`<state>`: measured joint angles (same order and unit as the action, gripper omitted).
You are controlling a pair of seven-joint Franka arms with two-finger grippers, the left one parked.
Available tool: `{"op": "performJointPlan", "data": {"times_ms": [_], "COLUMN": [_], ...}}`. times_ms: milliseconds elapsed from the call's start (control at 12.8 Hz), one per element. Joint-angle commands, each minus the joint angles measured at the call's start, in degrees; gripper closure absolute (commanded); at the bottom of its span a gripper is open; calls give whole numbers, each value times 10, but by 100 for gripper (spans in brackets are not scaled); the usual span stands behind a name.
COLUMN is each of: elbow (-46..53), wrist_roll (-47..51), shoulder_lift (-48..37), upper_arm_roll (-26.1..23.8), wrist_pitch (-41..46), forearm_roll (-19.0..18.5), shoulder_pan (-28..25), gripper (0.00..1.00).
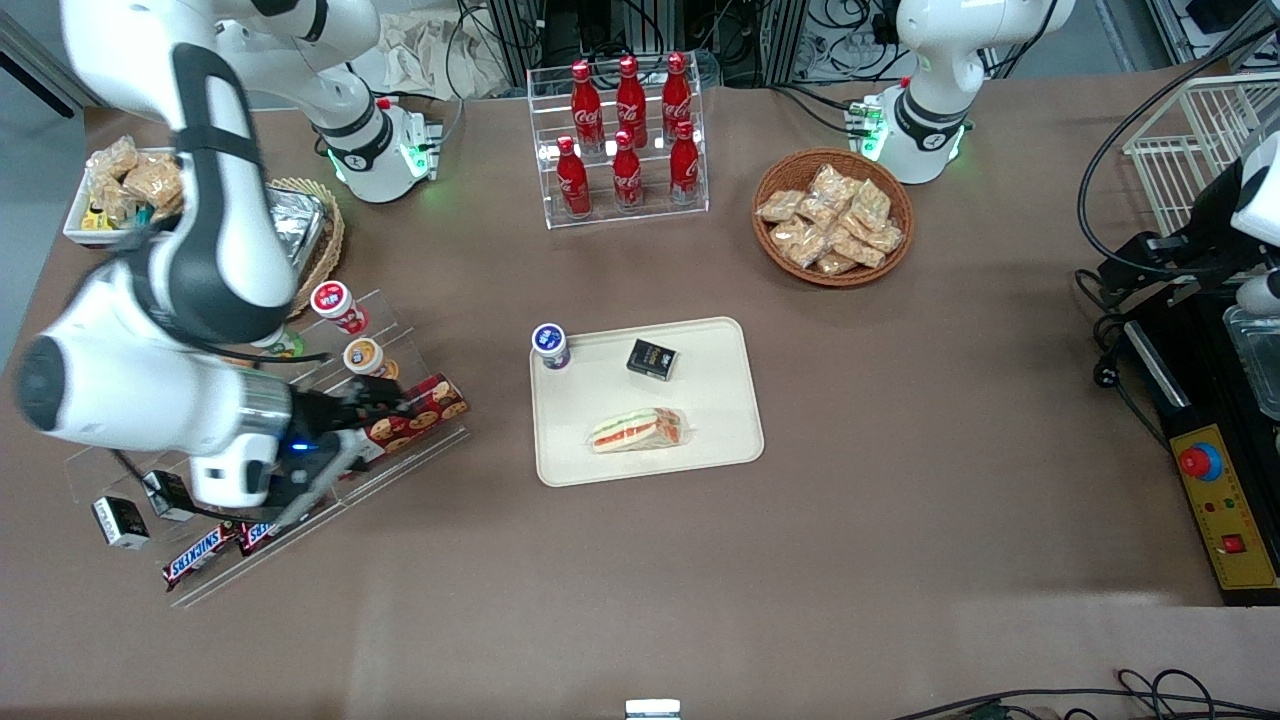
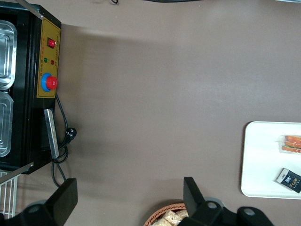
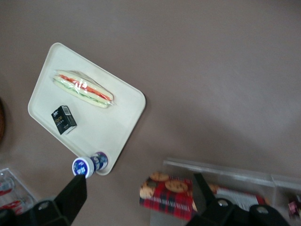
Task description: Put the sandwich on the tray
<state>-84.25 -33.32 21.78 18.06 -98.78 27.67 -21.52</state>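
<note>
The sandwich (image 1: 638,430) lies flat on the tray (image 1: 720,400), in the part of the tray nearest the front camera, its red and green filling stripe showing through the clear wrap; nothing touches it. Farther from the camera on the same tray sit a small black box (image 1: 652,359), its label too small to read, and a blue-lidded cup (image 1: 550,346) standing at the tray corner toward the working arm's end of the table. The middle of the tray between sandwich and box is bare, and plain brown table (image 1: 900,520) surrounds the tray's rim on every side. The gripper (image 1: 365,400) hangs well apart from the tray, toward the working arm's end of the table, above a clear acrylic rack (image 1: 420,450) and a red plaid cookie box (image 1: 425,405); in the right wrist view its fingers (image 3: 75,193) stand spread apart with nothing between them. On the lowest step of that rack lie bars printed "SNICKERS" (image 1: 200,553). Farther from the camera than the tray, a clear stand holds six red bottles (image 1: 627,130) bearing Coca-Cola script, and a wicker basket (image 1: 832,217) beside it holds snack packets.
</note>
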Motion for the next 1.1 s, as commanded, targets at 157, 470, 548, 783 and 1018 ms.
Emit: {"op": "performJointPlan", "data": {"times_ms": [157,470,548,783,1018], "elbow": [-11,-12,-14,-19,-64], "wrist_roll": [49,49,61,134,170], "shoulder_lift": [-71,-109,-119,-152,-197], "upper_arm_roll": [-10,-52,-60,-79,-108], "wrist_pitch": [31,26,27,56,44], "forearm_roll": [-91,-161,-181,-221,-231], "shoulder_pan": [68,154,169,194,224], "gripper": [0,0,0,0,0]}}
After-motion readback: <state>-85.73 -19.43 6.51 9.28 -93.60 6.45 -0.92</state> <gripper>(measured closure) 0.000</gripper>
